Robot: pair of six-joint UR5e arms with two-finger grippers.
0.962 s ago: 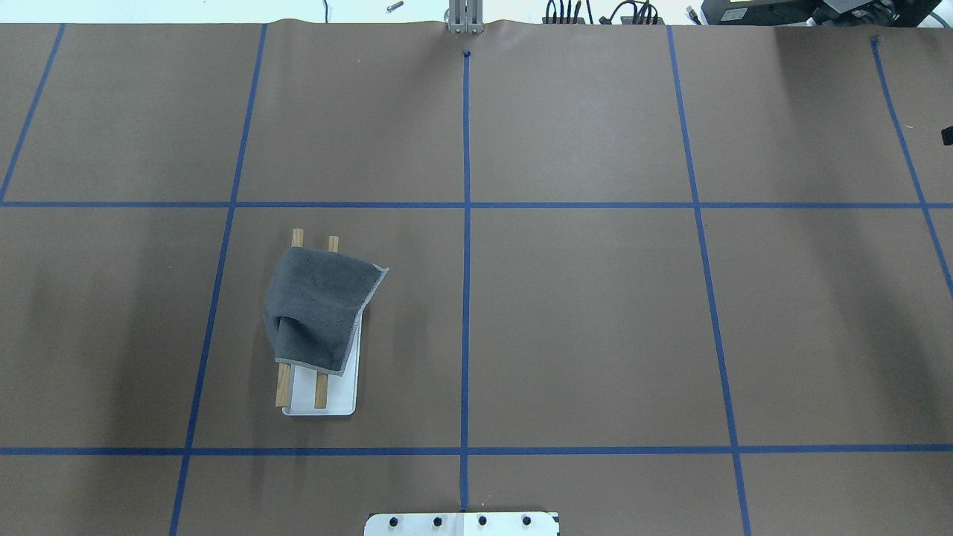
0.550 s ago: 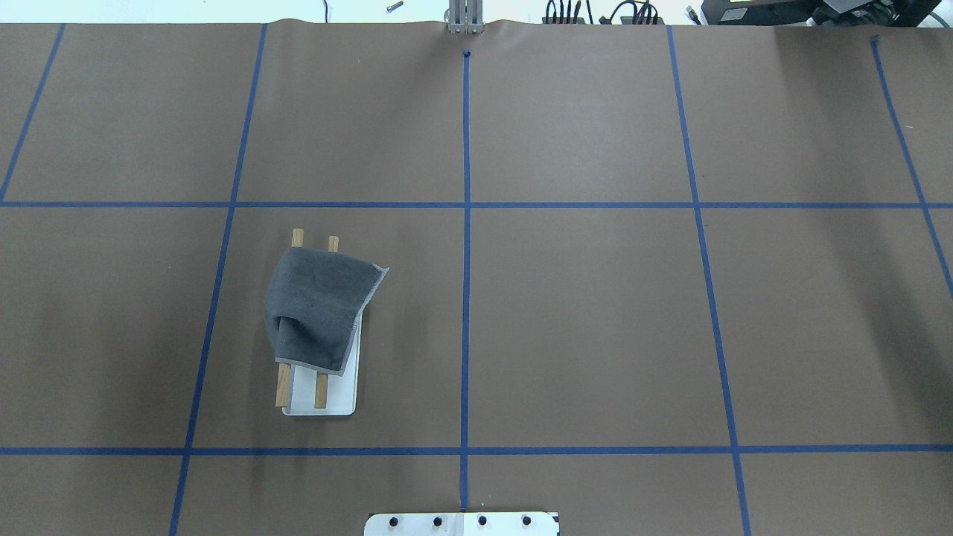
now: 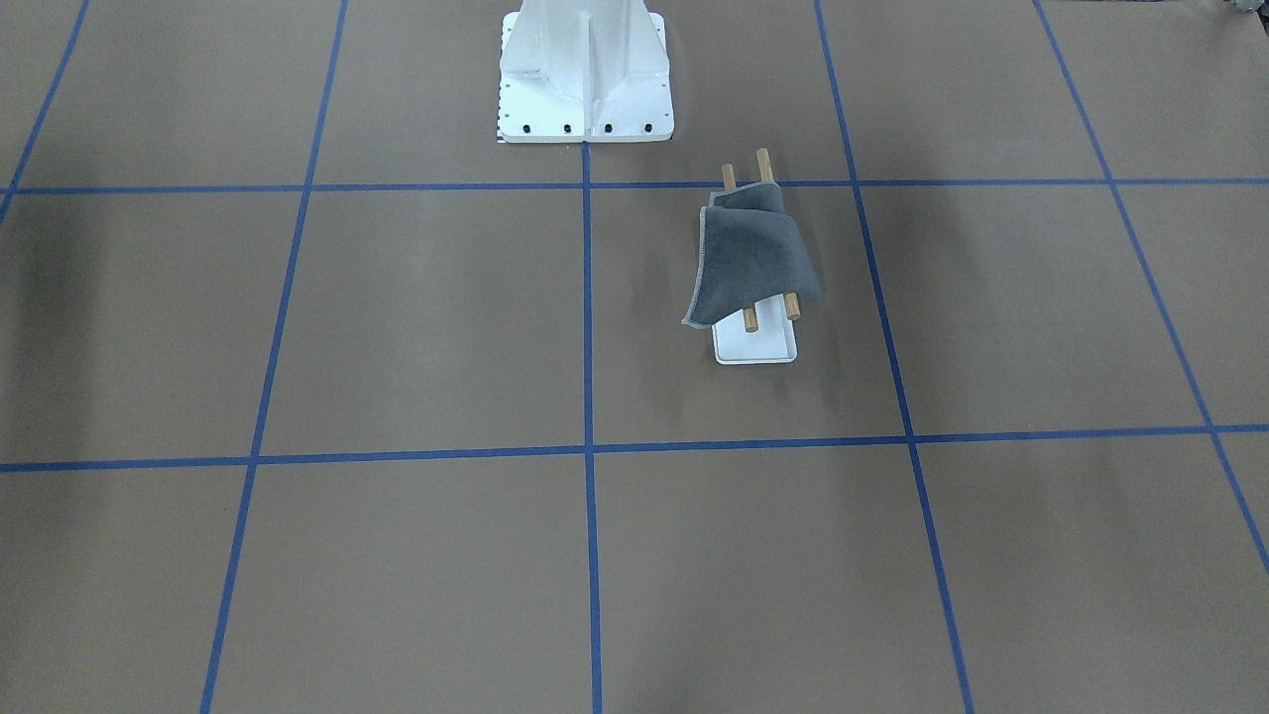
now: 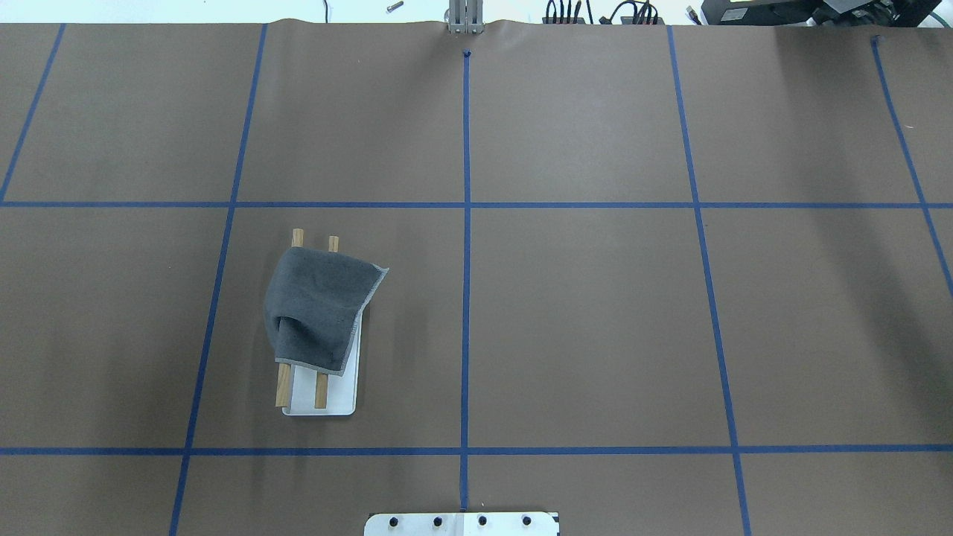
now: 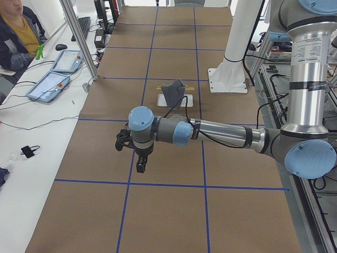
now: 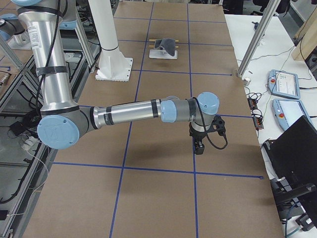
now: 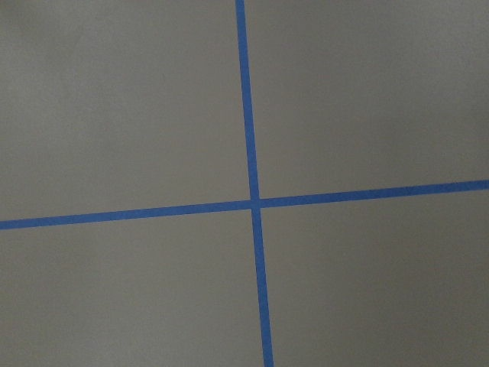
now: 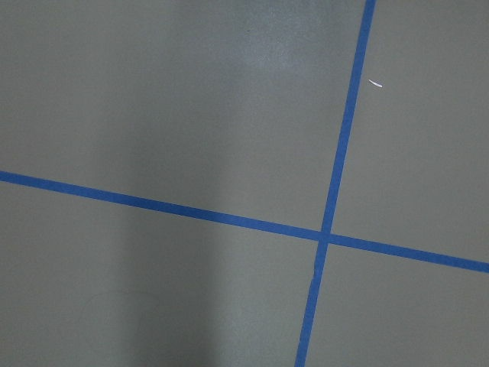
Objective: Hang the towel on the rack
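1. The towel lies draped over both dowels of the rack, on the left half of the table.
2. The left gripper hangs over the table's left end, well apart from the rack. I cannot tell whether it is spread or pressed together.
3. The right gripper hangs over the right end. Its state cannot be told either.

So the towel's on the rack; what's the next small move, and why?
Probably none on the cloth: just park both arms. The dark grey square towel drapes across the white-based rack of two light-brown wooden dowels, and the left hand and right hand hang over the brown table, far from it.
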